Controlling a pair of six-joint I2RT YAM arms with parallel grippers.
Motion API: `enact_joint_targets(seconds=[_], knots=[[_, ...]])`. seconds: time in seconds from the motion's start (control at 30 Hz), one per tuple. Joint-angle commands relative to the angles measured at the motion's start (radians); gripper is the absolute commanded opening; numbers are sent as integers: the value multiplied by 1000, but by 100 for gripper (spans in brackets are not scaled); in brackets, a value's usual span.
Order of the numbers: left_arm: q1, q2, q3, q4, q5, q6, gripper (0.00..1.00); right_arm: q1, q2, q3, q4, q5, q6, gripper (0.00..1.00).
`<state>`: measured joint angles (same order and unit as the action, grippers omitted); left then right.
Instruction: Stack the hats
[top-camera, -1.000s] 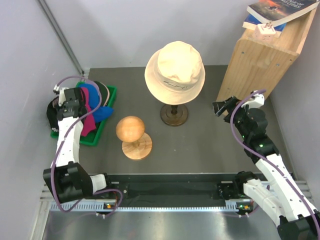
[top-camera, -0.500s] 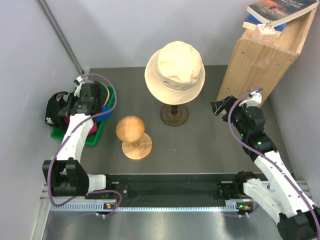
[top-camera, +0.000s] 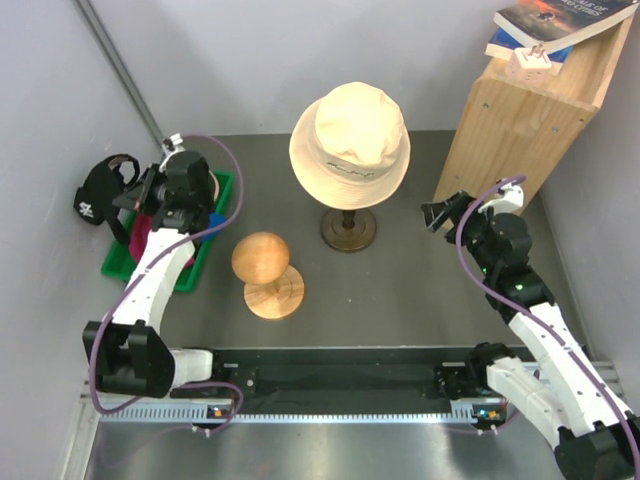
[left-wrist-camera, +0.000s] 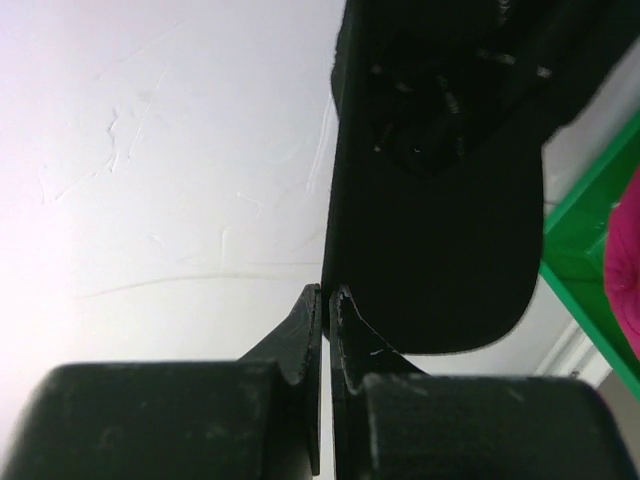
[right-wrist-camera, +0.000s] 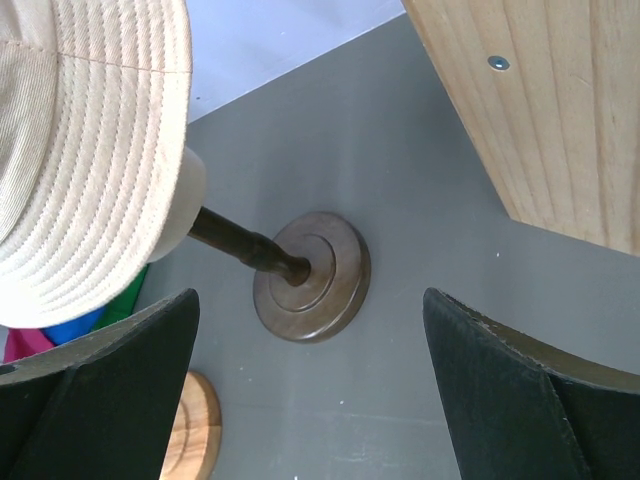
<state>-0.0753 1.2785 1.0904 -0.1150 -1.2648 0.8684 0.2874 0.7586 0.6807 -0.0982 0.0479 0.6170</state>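
Black cap (top-camera: 97, 195) hangs off the surface (top-camera: 400, 290), out past the left edge of the green tray (top-camera: 118, 262) and close to the side wall, a white logo showing on its cloth. The left gripper (top-camera: 140, 192) has it: in the wrist view the fingers (left-wrist-camera: 295, 340) are pinched nearly together on the cap's curved black edge. The cap rises above them against the pale wall, with a strip of the tray's green rim and a bit of magenta at the right of that view. The left arm reaches over the tray from its near side and covers much of it. Inside the tray a magenta cap (top-camera: 145, 235) lies under the arm and a blue cap (top-camera: 213, 222) peeks out at the tray's right side; other caps there cannot be made out. Just right of the tray stands a round wooden head form (top-camera: 262, 258) on its disc base. Farther right of the tray, a cream bucket hat (top-camera: 350, 145) sits on a dark stand (top-camera: 348, 230). Well to the tray's right, the right gripper (top-camera: 440, 215) hovers with its jaws spread wide; its wrist view shows the stand's base between the two fingers. A wooden box (top-camera: 520, 115) with books (top-camera: 550, 22) on top stands farthest from the tray, at the far right.
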Motion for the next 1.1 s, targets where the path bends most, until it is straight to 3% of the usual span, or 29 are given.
enact_joint_targets(seconds=[0.0, 0.13, 0.23, 0.73, 0.87, 1.07], knots=[[-69, 1, 104, -285, -28, -188, 0, 10, -25, 36, 15, 0, -30, 93], [-103, 116, 233, -721, 92, -700, 0, 10, -36, 49, -3, 9, -34, 93], [-119, 205, 322, -882, 168, -863, 0, 10, -42, 69, -12, -2, -45, 93], [-129, 206, 704, -1166, 375, -1068, 0, 79, -25, 181, 14, -97, -69, 87], [-129, 157, 759, -1195, 396, -1091, 0, 157, 10, 249, 15, -68, -97, 85], [-129, 91, 874, -1209, 560, -1183, 0, 407, 96, 396, 2, 72, -206, 85]])
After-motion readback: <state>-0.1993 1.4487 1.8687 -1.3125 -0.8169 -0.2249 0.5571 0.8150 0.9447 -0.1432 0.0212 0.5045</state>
